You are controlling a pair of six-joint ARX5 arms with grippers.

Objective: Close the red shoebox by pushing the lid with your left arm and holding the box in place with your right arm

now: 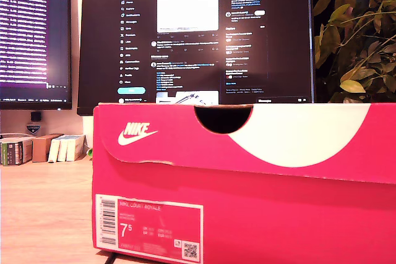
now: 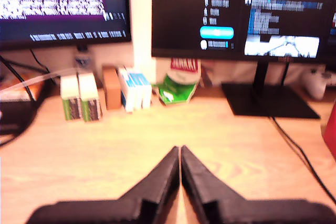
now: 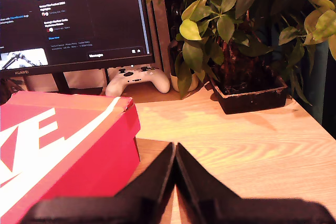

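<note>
Exterior view is mostly filled by the red shoebox, sitting on the wooden desk with its lid down over the top. The lid's front flap overlaps the box wall, white swoosh logo on it and a half-round finger notch at the upper edge. A white size label is stuck on the end wall low down. Neither arm shows up in that view at all.

Behind the box there's a big monitor with a dark feed page, a second monitor at the exterior view's left, a row of small boxes on the desk under it, and a leafy plant at the exterior view's right.

First wrist view: my first gripper has its two black fingers pressed tip to tip, clenched on nothing, hanging over bare desk, with only a sliver of red at the frame edge.

Second wrist view: my second gripper is pinched together the same way, nothing between the fingers, just beside the shoebox corner, though I can't tell if it's touching. A white game controller lies under the monitor, next to the plant's black pot
</note>
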